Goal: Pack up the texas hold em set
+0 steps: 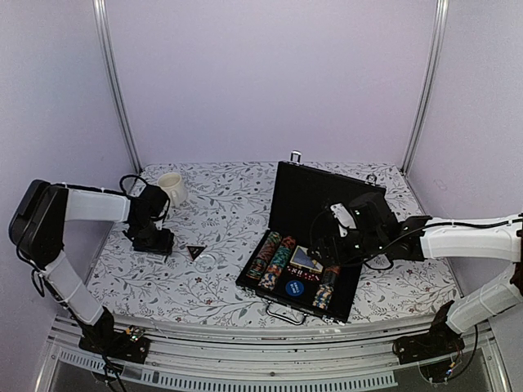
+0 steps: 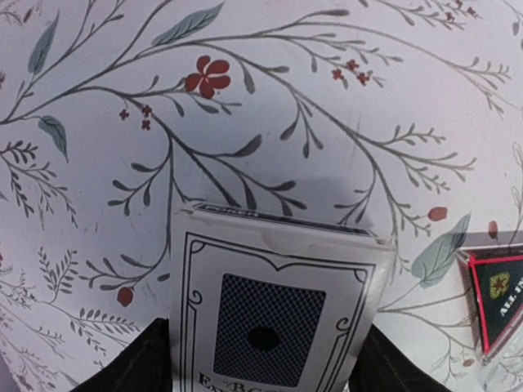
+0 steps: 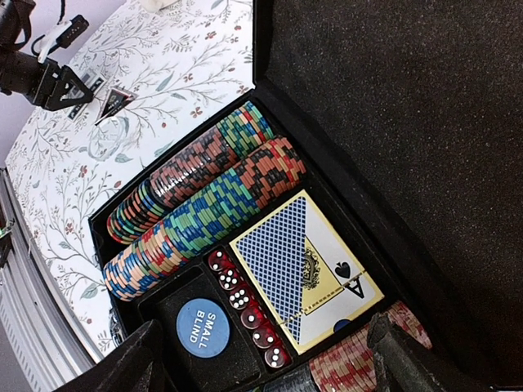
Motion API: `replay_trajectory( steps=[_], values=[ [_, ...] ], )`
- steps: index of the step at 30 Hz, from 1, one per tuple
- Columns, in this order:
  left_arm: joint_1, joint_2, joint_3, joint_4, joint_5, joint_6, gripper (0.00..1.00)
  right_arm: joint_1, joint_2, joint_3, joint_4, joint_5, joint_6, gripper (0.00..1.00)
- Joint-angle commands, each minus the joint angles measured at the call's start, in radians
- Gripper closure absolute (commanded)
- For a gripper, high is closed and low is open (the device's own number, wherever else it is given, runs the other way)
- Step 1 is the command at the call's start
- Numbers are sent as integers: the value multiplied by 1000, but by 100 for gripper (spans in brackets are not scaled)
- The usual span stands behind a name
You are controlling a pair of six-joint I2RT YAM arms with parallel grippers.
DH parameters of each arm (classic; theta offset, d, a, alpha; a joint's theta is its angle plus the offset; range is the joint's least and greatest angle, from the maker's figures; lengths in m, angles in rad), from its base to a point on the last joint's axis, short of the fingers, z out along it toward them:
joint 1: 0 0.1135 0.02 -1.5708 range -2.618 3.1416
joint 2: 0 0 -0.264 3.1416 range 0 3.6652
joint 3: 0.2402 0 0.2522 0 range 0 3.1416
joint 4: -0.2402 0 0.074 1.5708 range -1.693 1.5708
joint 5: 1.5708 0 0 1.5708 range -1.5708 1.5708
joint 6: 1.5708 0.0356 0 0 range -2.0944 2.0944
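The black briefcase (image 1: 317,194) lies open at the right of the table, lid up. In its tray are multicoloured chip rows (image 3: 204,204), red dice (image 3: 245,306), a blue "small blind" disc (image 3: 203,327) and a card deck (image 3: 306,269). My right gripper (image 3: 265,359) hovers open over the tray (image 1: 327,245), holding nothing. At the left, my left gripper (image 1: 151,241) is low on the cloth, shut on a boxed card deck (image 2: 274,310), a finger pressed to each side. The black triangle (image 2: 498,294) lies on the cloth just right of it (image 1: 195,251).
A cream mug (image 1: 171,187) stands behind the left gripper near the back left. The floral tablecloth (image 1: 221,204) covers the table. The case's metal handle (image 1: 285,313) overhangs towards the near edge. Metal posts rise at both back corners.
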Motion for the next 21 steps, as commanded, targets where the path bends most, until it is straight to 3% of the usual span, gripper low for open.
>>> replay_trajectory(
  steps=[1,7,13,17,21],
  values=[
    [-17,-84,-41,-47,18,-89,36,-6,19,2,29,-14,5,13],
    [-77,-236,-90,-88,97,-225,37,-6,29,14,35,-26,5,13],
    [-311,-324,-26,-106,115,-453,39,-7,6,40,11,-37,74,14],
    [-485,-328,35,6,83,-633,39,25,-39,30,56,-86,195,14],
    [-617,-279,84,211,29,-780,38,127,-81,29,121,-38,277,14]
  ],
)
